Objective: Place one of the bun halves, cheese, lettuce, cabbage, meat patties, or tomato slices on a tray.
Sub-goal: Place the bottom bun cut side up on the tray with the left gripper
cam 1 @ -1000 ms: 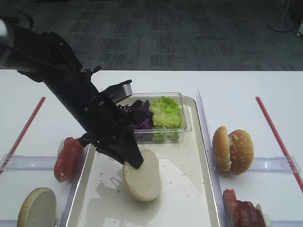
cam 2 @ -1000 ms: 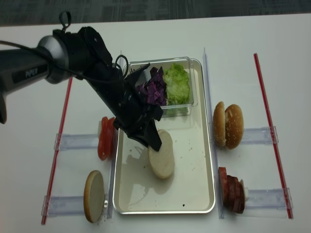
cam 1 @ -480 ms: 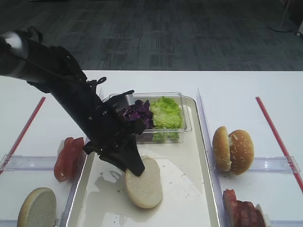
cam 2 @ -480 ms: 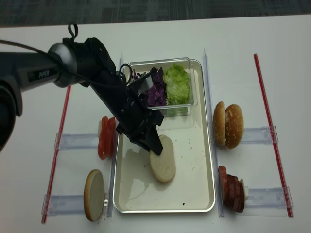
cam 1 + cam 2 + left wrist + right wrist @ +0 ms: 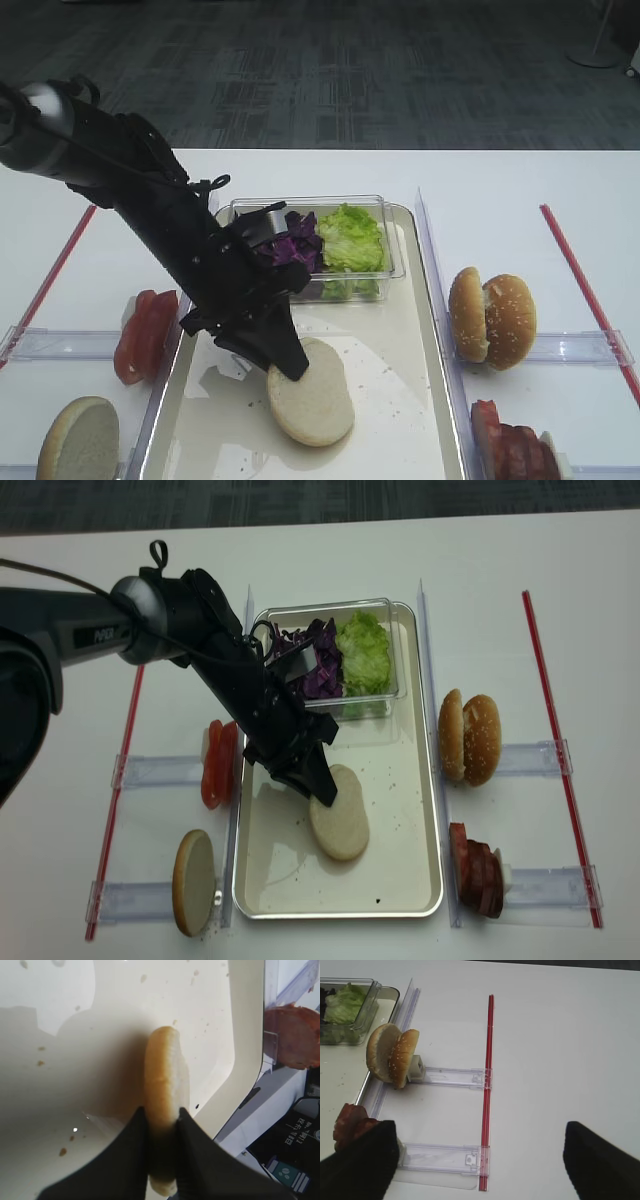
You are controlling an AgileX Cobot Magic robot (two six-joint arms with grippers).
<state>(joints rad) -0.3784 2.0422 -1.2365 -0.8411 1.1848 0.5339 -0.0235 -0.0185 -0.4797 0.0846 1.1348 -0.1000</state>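
- White desk (image 5: 500,185), dark grey patterned carpet (image 5: 350,80) behind it; red strips (image 5: 562,770) and clear plastic rails (image 5: 540,758) on both sides of the desk.
- Tray (image 5: 410,880) lies lengthwise in the middle of the desk — off-white, silvery rim, dark specks on its floor.
- Clear tub (image 5: 385,615) sits at the far end of the tray; purple cabbage (image 5: 318,665) on its left, green lettuce (image 5: 364,652) on its right.
- Left end effector (image 5: 288,360) is clenched on the far-left edge of a bun half (image 5: 315,408), over the middle of the tray.
- The bun half is almost flat, pale cut face up, tilted a little with the gripped edge higher; its oval runs from the end effector toward the near right of the tray. In the left wrist view it shows edge-on between the black fingers (image 5: 127,1160).
- Whether its near edge touches the tray floor — cannot tell.
- Second bun half (image 5: 193,882) stands on edge by the tray's near-left corner; tomato slices (image 5: 217,765) stand on the left rail.
- Sesame bun halves (image 5: 470,738) stand on the right rail; meat patties (image 5: 478,870) are stacked on edge nearer.
- Right end effector (image 5: 475,1160): fingers spread wide, released, over bare desk right of the tray.
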